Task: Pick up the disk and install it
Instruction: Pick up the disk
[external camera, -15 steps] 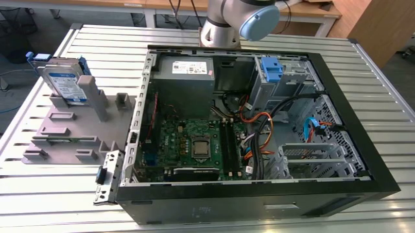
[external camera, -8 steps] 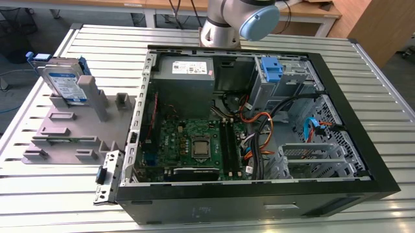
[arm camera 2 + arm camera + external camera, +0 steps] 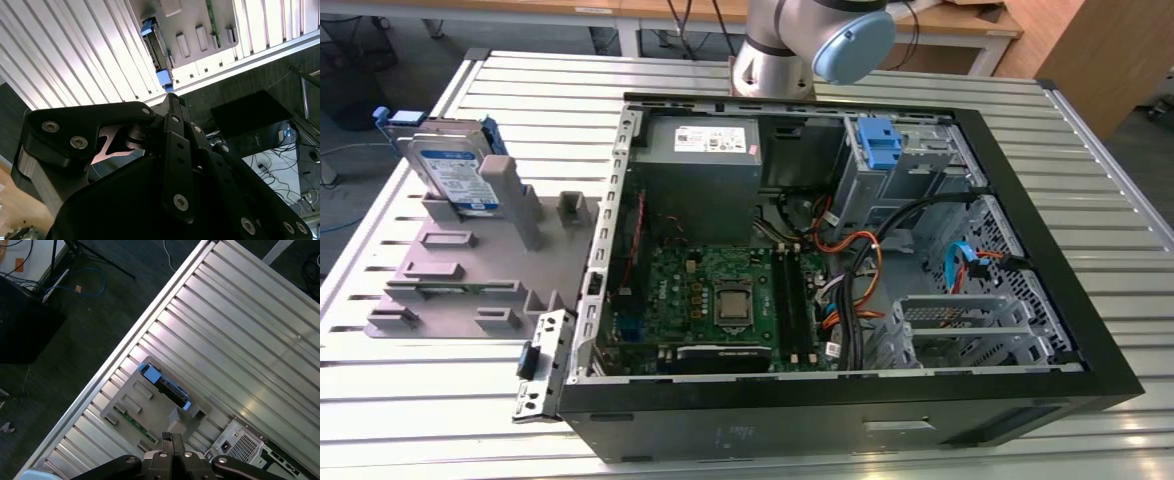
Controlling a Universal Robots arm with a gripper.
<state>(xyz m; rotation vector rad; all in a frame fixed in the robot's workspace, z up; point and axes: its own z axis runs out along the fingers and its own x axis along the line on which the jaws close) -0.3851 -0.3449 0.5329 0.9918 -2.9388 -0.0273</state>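
Observation:
The disk (image 3: 454,170) stands on edge in a slot of the grey holder (image 3: 454,270) on the table, at the exterior view's left. It is silver with a white-and-blue label and a blue carrier around it. In both wrist views the disk (image 3: 165,385) (image 3: 155,46) is seen from high above, edge-on, in the grey holder (image 3: 145,407). My gripper (image 3: 171,438) hangs well above the table, far from the disk, fingers shut together with nothing between them. The black gripper (image 3: 174,101) linkage fills the foreground of the second wrist view.
An open computer case (image 3: 1067,300) lies on the slatted metal table (image 3: 1107,170), with a motherboard (image 3: 720,295), a grey power supply (image 3: 703,140), a blue bracket (image 3: 878,146) and drive cages inside. The arm's base (image 3: 781,50) stands behind the case. The floor holds cables (image 3: 75,285).

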